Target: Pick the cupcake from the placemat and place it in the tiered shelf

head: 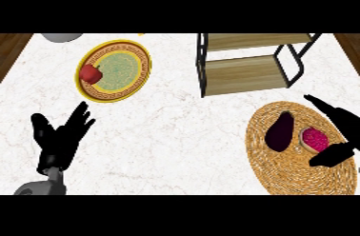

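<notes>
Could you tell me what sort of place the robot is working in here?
Most likely a kitchen or dining counter: a white marble-look counter top holds a woven placemat with a cupcake and a dark eggplant, an ornate plate carrying a red fruit, and a small tiered shelf.

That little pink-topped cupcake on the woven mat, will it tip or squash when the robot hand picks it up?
The cupcake looks short and wide, so it probably stands steady. Its pink top seems soft and might smear if fingers press it. It sits close beside the dark eggplant, which the open right robot hand could nudge.
</notes>
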### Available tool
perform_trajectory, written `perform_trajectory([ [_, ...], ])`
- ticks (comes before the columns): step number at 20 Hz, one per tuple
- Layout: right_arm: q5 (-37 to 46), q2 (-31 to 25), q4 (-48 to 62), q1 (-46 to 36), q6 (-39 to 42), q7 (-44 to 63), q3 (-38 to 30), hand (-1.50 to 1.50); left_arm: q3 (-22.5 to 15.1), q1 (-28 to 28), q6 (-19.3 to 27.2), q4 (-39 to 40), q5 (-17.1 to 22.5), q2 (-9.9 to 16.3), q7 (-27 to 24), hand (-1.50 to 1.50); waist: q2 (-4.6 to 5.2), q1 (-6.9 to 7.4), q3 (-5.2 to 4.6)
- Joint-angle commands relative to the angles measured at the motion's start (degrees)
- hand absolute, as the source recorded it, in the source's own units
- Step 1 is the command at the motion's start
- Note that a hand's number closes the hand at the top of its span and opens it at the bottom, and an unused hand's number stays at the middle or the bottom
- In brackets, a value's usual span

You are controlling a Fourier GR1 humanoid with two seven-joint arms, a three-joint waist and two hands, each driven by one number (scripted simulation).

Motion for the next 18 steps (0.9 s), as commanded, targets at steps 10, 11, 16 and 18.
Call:
perform_trajectory([
  [10,9.39,1.62,10.32,-3.52,2.55,-11.72,7.30,1.50,-0.87,-0.57,0.61,1.01,-1.71,-2.32,2.34,0.00,0.72,0.59,-0.41],
  [11,12.47,-1.92,7.33,-2.78,3.69,-12.92,9.80,1.50,-0.96,0.02,-0.02,0.73,-1.61,-1.85,2.63,0.00,0.61,0.42,-0.45],
  [16,8.79,4.57,7.47,-1.36,0.95,-15.47,5.61,1.50,0.94,1.16,-1.63,2.20,-1.28,-0.81,1.26,0.00,0.38,-0.25,-0.45],
  [18,7.75,4.38,6.10,-1.16,1.74,-16.31,4.21,1.50,1.59,0.48,-2.63,-0.95,0.52,0.20,5.75,0.00,0.34,-0.22,-0.45],
])
